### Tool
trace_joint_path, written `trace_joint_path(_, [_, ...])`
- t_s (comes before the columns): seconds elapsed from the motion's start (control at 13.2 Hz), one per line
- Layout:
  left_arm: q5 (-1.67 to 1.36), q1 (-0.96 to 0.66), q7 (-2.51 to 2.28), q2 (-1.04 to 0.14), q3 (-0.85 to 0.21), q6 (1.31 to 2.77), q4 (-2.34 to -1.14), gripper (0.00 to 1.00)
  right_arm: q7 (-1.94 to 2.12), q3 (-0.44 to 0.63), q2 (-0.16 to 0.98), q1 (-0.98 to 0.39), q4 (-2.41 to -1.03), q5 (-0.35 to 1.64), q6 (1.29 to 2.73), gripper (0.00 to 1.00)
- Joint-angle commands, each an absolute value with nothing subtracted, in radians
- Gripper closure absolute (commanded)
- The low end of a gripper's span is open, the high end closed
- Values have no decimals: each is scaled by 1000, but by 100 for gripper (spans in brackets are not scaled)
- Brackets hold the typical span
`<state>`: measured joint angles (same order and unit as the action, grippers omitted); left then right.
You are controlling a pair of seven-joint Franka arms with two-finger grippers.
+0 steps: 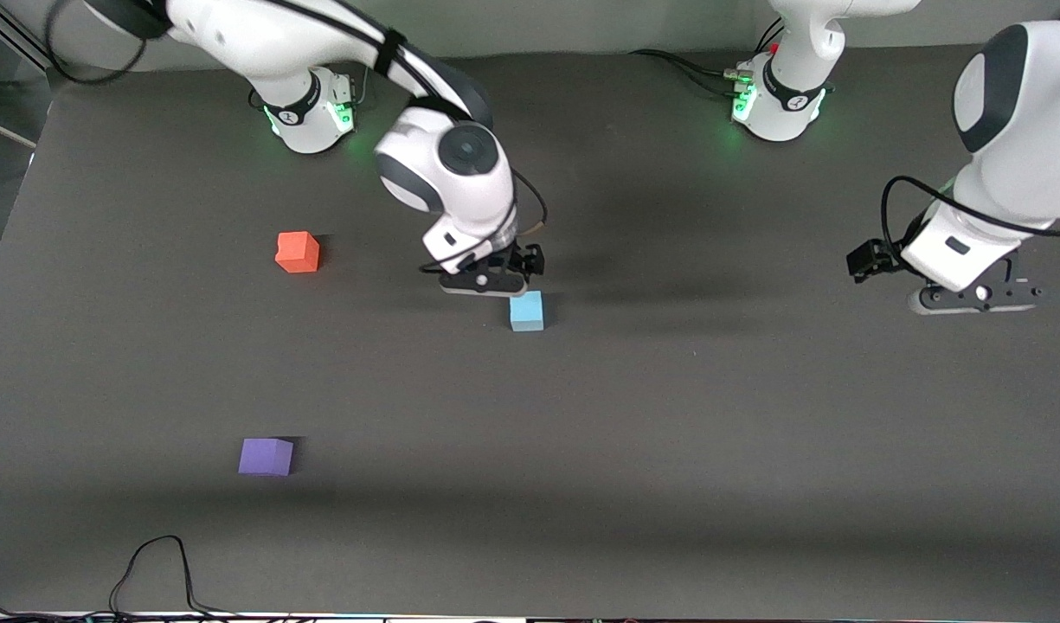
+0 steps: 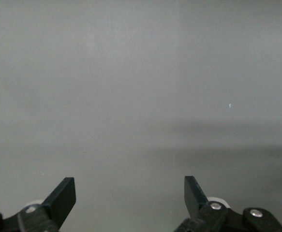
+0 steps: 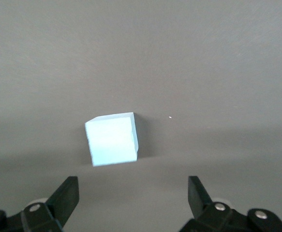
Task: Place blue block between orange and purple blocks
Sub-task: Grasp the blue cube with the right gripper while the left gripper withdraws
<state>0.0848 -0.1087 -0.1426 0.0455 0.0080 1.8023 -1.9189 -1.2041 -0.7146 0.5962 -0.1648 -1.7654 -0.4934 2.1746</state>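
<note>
The light blue block sits on the dark table near its middle. It also shows in the right wrist view, just ahead of the open fingers. My right gripper hangs open and empty well above the table, higher than the blue block. The orange block lies toward the right arm's end, farther from the front camera. The purple block lies toward the same end, nearer to the camera. My left gripper waits open and empty over the left arm's end; in its wrist view only bare table shows.
A black cable loops onto the table at the edge nearest the front camera. The two arm bases stand along the table's robot edge. The dark table surface spreads between the blocks.
</note>
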Motion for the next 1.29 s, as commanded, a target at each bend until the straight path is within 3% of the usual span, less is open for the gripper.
trace_joint_path(0.0, [84, -153, -55, 75, 113, 1833, -1953, 0, -1299, -729, 721, -161, -1724, -609, 2248, 0])
trace_joint_path(0.15, [86, -120, -17, 55, 104, 1804, -1910, 0, -1313, -729, 756, -163, -1723, -630, 2295, 0])
trace_joint_path(0.38, [83, 20, -3, -10, -35, 1717, -1791, 0, -1336, -729, 791, -163, -1723, -679, 2345, 0])
trace_joint_path(0.61, [81, 17, -3, -70, -44, 1641, -1683, 0, -1396, -729, 848, -163, -1721, -791, 2356, 0])
trace_joint_path(0.76, [81, 23, -3, -77, -43, 1641, -1678, 0, -1394, -727, 854, -163, -1721, -796, 2356, 1])
trace_joint_path(0.83, [78, 26, -2, -80, -43, 1643, -1674, 0, -1391, -727, 854, -163, -1721, -807, 2356, 12])
trace_joint_path(0.98, [75, 20, -3, -81, -43, 1641, -1671, 0, -1376, -727, 854, -160, -1710, -819, 2356, 48])
trace_joint_path(1.06, [74, 17, -3, -81, -43, 1643, -1671, 0, -1371, -727, 853, -160, -1697, -819, 2349, 56])
trace_joint_path(1.21, [74, 15, -3, -84, -43, 1643, -1671, 0, -1367, -726, 836, -149, -1692, -818, 2342, 57])
